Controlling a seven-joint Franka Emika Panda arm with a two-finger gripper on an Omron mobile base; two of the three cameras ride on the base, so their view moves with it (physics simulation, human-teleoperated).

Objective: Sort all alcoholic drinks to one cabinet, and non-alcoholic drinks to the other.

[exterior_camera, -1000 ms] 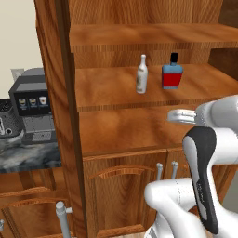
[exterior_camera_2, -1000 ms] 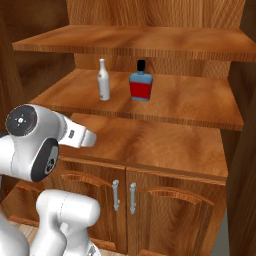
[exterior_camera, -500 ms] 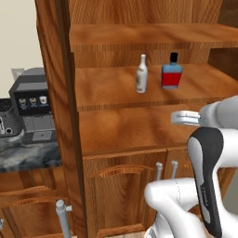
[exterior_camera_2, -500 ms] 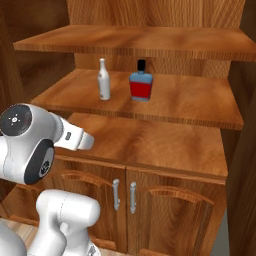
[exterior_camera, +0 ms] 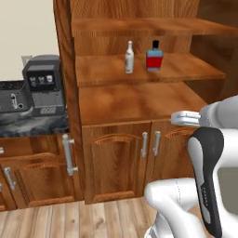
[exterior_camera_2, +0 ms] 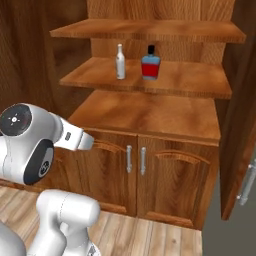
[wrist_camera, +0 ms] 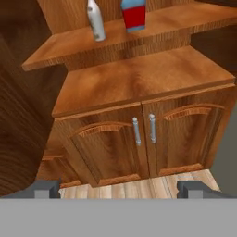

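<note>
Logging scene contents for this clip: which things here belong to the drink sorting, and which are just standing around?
Belongs to the job:
- white bottle on the middle shelf
- red and blue bottle beside it, apart
- cabinet with its open shelves
- gripper, open, holding nothing

Just there:
- coffee machine
- lower double doors, shut

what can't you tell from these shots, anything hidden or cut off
- White bottle and blue and red bottle: labels too small in both base views, so which is alcoholic cannot be told.
- Same bottles in the hand view: tops cut off by the upper edge.
- Lower cabinet doors: shut, contents hidden.
- Hand: fingertips stand wide apart, open; the rest of the fingers is cut off at the bottom.
</note>
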